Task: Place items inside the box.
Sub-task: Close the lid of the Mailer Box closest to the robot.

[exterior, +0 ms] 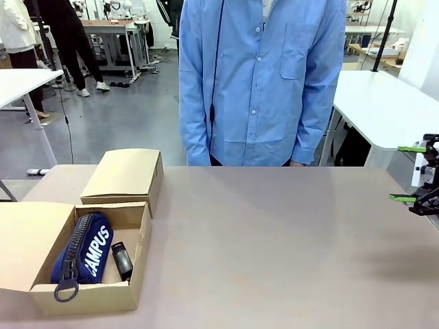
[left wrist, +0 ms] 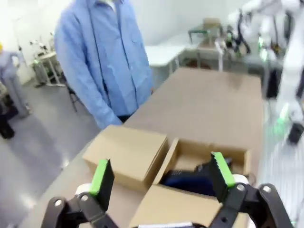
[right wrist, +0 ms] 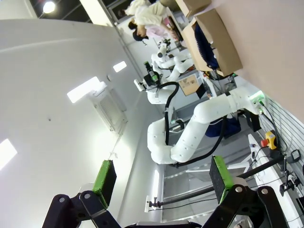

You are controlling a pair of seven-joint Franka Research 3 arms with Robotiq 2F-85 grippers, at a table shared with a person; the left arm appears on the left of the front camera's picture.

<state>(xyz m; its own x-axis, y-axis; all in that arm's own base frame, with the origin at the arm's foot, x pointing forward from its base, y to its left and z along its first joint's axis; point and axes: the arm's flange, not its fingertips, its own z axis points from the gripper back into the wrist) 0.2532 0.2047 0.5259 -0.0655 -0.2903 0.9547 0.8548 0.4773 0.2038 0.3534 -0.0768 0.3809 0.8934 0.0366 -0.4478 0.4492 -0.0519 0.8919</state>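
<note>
A: From the front, what's in the box [exterior: 41,299]?

B: The navy "CAMPUS" pouch [exterior: 84,255] lies along its left side, and a small black tool [exterior: 122,261] sits just beside it on the right. A second, closed box stands behind the box. No other items lie on the table [exterior: 274,247]. The right gripper [exterior: 411,173] hangs at the right edge, fingers spread, holding nothing.

A: So what's the step, in your judgement?

B: Packing looks nearly done; likely fetching any remaining item or waiting on the person [exterior: 264,82] standing at the far side.

A: And the left wrist view?

B: The left gripper [left wrist: 161,178] hovers off to the side of the box [left wrist: 199,154], jaws wide apart and empty, the pouch [left wrist: 190,181] dark below. It's blurred, so I'd say let it settle before any descent.

A: Right wrist?

B: The right gripper [right wrist: 164,178] is released too, pointing away from the table toward the room. The box [right wrist: 216,42] is far off at the top. It should swing round before reaching, keeping clear of the flaps.
</note>
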